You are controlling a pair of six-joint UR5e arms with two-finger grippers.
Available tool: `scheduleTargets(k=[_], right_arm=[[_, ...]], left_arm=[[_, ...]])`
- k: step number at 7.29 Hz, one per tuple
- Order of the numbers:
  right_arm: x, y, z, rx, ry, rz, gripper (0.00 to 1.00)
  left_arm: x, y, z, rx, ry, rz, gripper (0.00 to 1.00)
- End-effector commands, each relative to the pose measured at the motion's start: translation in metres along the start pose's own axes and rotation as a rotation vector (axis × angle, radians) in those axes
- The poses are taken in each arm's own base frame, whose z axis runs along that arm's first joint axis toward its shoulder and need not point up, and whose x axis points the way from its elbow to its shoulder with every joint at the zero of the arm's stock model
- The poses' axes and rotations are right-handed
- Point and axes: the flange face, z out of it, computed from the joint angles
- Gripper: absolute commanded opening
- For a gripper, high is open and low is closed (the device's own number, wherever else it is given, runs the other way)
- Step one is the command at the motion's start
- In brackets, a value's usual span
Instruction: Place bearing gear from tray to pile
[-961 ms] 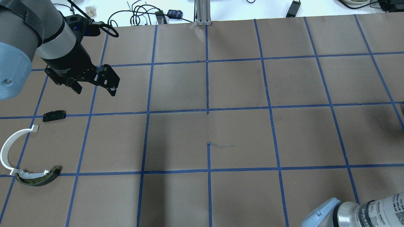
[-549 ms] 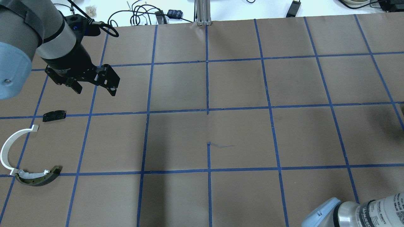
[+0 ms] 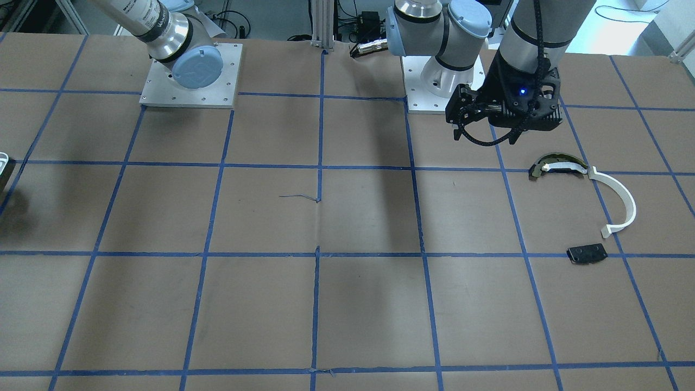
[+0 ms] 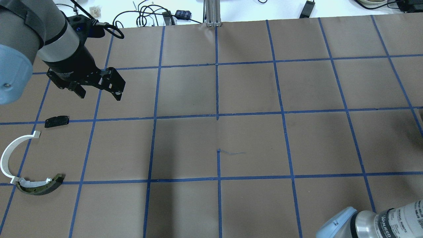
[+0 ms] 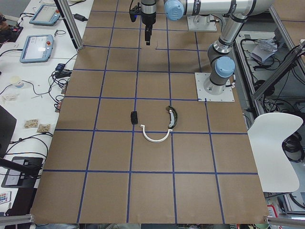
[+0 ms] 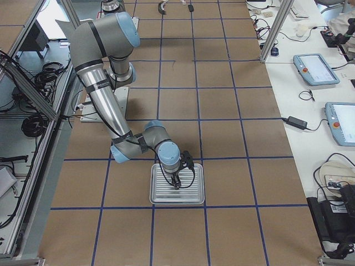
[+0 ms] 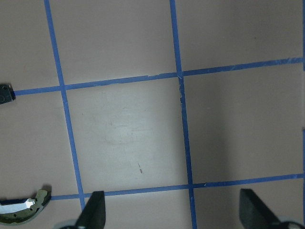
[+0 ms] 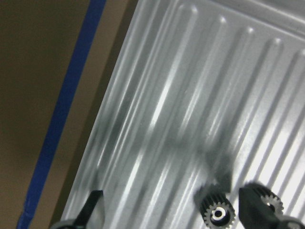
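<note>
In the right wrist view the bearing gear [image 8: 218, 211], a tiny black toothed round part, lies on the ribbed metal tray [image 8: 190, 95]. A second like gear [image 8: 270, 202] sits beside it, partly behind a finger. My right gripper [image 8: 174, 214] is open just above the tray, with the first gear between its fingers, near the right one. The exterior right view shows this gripper [image 6: 176, 180] over the tray [image 6: 191, 198]. The pile is the white arc [image 4: 10, 153], the olive-and-black piece [image 4: 41, 187] and the black plate [image 4: 57, 121]. My left gripper [image 4: 99, 92] is open and empty, raised beyond the pile.
The table is brown paper with a blue tape grid. In the front view the pile's arc [image 3: 621, 201], olive piece [image 3: 556, 164] and plate [image 3: 586, 253] lie at the right, and the tray's edge [image 3: 3, 168] shows at the far left. Cables lie beyond the table's far edge.
The right arm's forearm has shifted slightly at the overhead view's bottom right. The left gripper has barely moved and stays open. The pile has not moved.
</note>
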Motion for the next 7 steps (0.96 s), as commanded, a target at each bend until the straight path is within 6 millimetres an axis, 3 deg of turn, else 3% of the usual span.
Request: scheduleTargets(k=[1,5,7], right_arm=[[0.0002,0.0,0.0012,0.001,0.0,0.0,0.96],[0.0028,0.005,0.0056,0.004,-0.008,0.008,0.92],[0.0028,0.0051,0.0057,0.004,-0.008,0.011,0.73]], left_arm=[[0.0009,0.0005,-0.0007,0.002,0.001,0.001,1.0],[0.0007,0.0012,-0.0013,0.001,-0.002,0.001,1.0],[0.0006,0.0012,-0.0013,0.001,-0.003,0.003,1.0]])
